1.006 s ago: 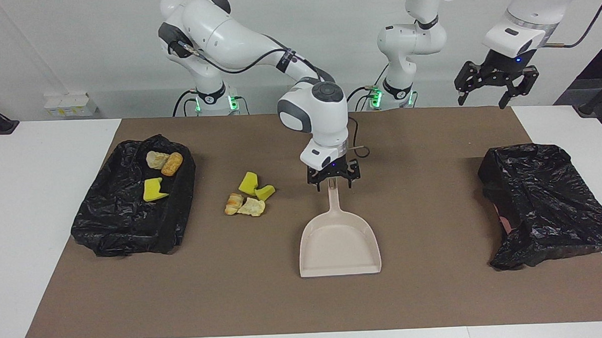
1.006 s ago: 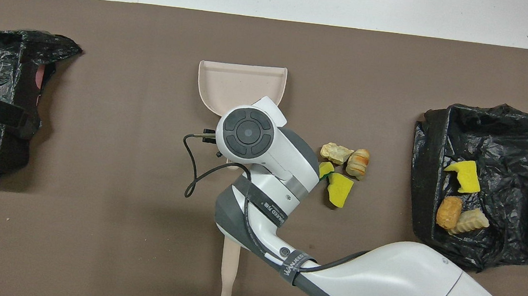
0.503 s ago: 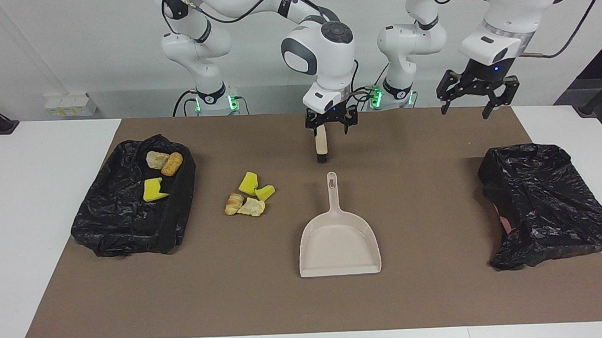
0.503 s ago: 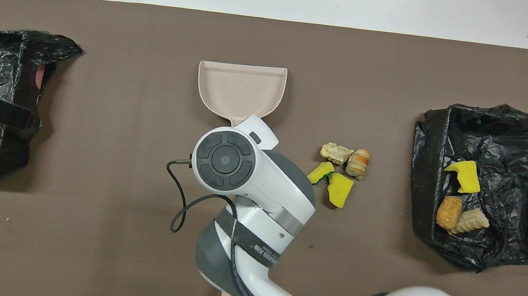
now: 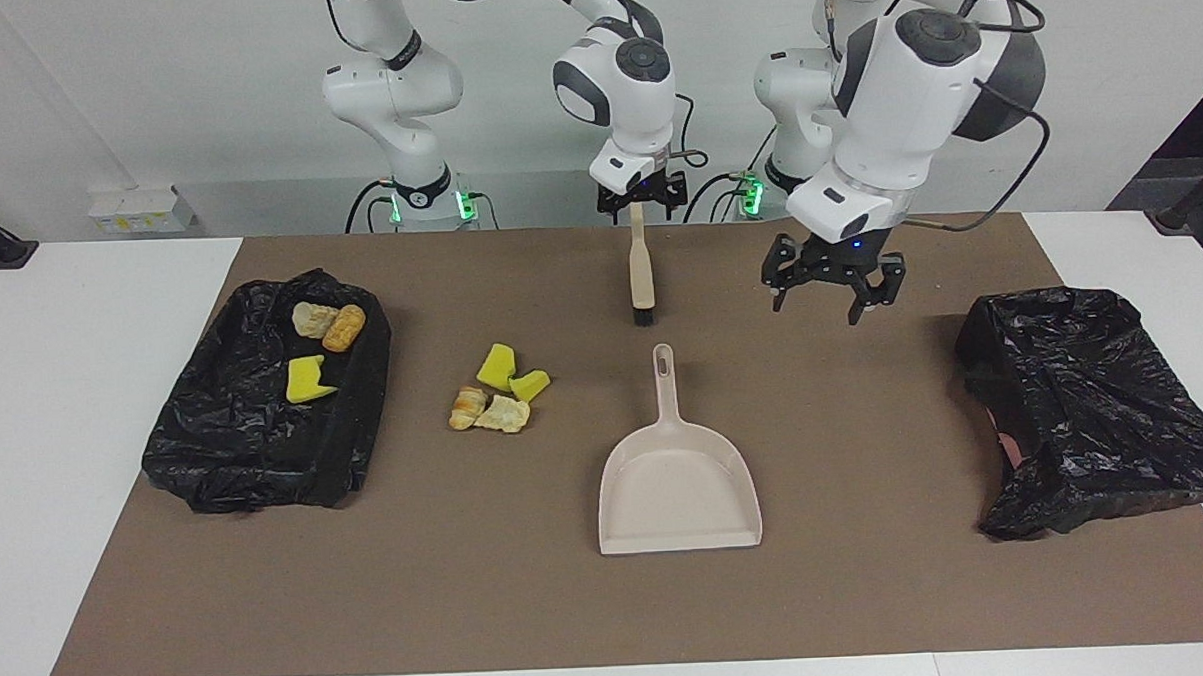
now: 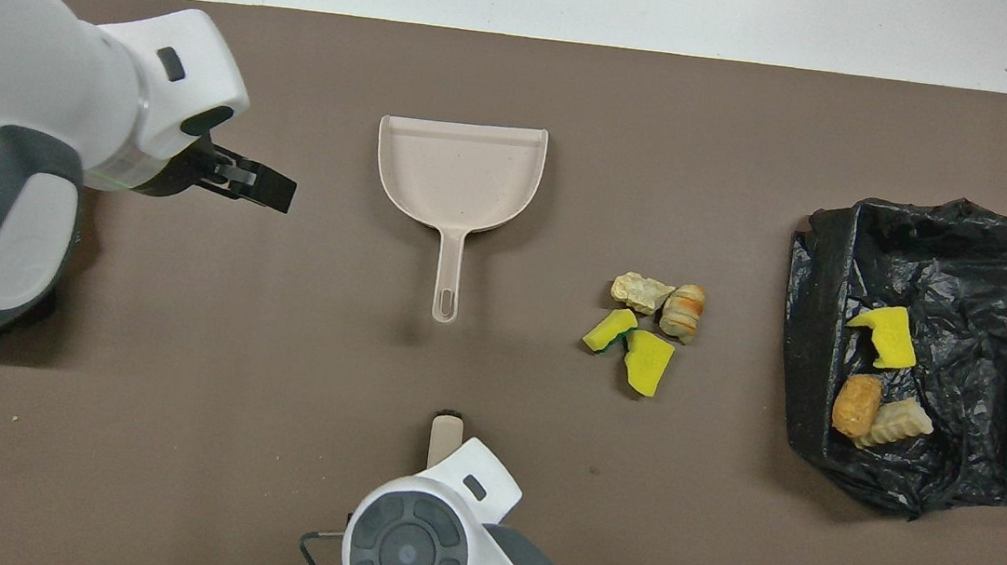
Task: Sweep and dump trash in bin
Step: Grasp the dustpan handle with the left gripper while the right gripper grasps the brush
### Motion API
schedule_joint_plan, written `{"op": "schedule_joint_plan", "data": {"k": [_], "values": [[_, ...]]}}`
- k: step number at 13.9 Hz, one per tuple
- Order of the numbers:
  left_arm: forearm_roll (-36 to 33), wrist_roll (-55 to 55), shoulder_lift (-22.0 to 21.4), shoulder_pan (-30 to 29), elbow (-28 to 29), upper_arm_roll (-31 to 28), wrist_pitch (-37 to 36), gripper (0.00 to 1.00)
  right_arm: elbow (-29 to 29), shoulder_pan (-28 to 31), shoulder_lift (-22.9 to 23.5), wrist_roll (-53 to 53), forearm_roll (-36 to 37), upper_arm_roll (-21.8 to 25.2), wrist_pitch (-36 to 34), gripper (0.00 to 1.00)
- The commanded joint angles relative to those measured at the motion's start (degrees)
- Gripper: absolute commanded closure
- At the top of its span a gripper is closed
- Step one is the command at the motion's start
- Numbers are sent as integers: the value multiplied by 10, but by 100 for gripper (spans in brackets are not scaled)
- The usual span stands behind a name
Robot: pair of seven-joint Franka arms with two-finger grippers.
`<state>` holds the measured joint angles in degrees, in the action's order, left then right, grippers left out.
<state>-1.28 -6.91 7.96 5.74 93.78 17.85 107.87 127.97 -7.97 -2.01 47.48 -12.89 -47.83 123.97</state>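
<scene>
Trash (image 5: 495, 390): spongy yellow wedges, crusty tan lumps; left fingers (image 5: 828, 288) wide, right fingers (image 5: 639, 199) open above brush (image 5: 641, 277).

My dustpan (image 5: 678, 480) sits mid-mat (image 5: 571, 609); brush (image 5: 641, 277) nearer me — four trash bits (image 5: 496, 392) beside it, three in the bin (image 5: 264, 410) at my right arm's end.

high camera facing the robots across the table, steep overhead from their end, both sharing the brown mat (image 5: 870, 589)
</scene>
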Motion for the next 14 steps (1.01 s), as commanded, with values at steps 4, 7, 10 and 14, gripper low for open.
{"op": "schedule_joint_plan", "data": {"k": [4,7,10,14], "values": [[-126,-193,90,0,37,101,100,0,85,8,-26,-22,-23,-40,73,0],[-127,-237,118,4,56,120,143,0,98,2,-14,-20,-23,-52,109,0],[-127,-264,130,9,87,125,186,0,98,2,-12,-23,-23,-53,109,52],[-127,-289,149,13,94,132,212,0,82,4,7,-35,-21,-53,108,100]]}}
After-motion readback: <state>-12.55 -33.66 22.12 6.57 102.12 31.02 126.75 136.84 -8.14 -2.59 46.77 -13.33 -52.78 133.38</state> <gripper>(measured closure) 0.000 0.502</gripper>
